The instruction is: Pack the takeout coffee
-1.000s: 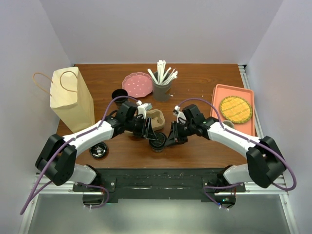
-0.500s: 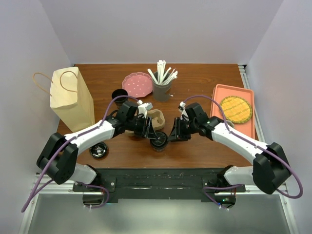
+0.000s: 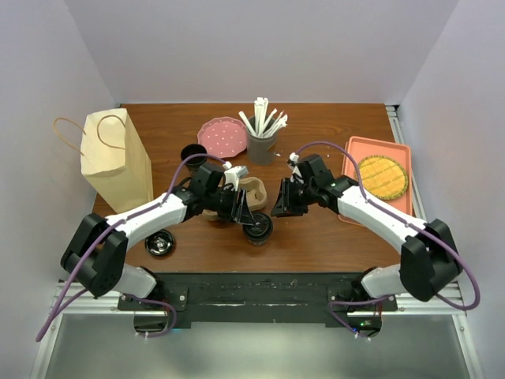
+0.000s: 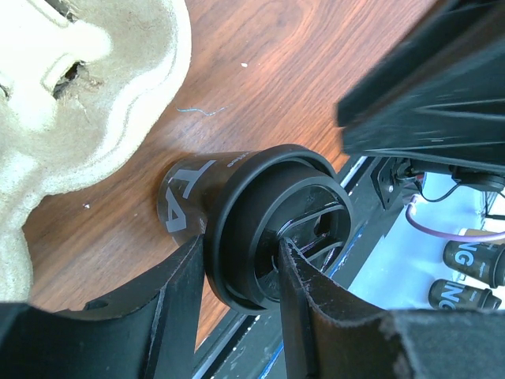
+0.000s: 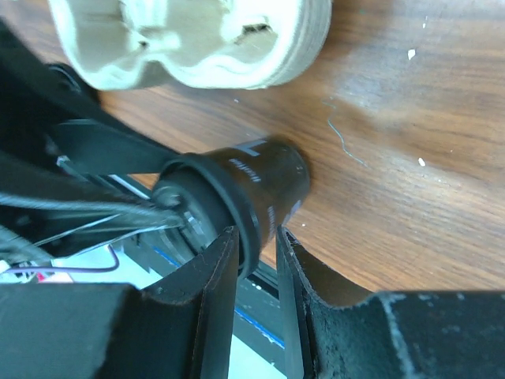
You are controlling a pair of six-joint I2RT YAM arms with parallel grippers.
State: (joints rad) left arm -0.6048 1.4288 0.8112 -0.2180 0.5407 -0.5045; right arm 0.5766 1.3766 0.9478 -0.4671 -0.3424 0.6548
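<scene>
From above, the coffee cup stood unpacked on the bench beside the pulp carrier; the left wrist view showed the left end effector clamped around its lid, and the right wrist view showed the right end effector slightly parted and empty.

Both arms bend inward, tools facing. The left tool clamps the takeout coffee by its lid. The right tool hangs just beside it, fingers slightly parted, empty.
</scene>
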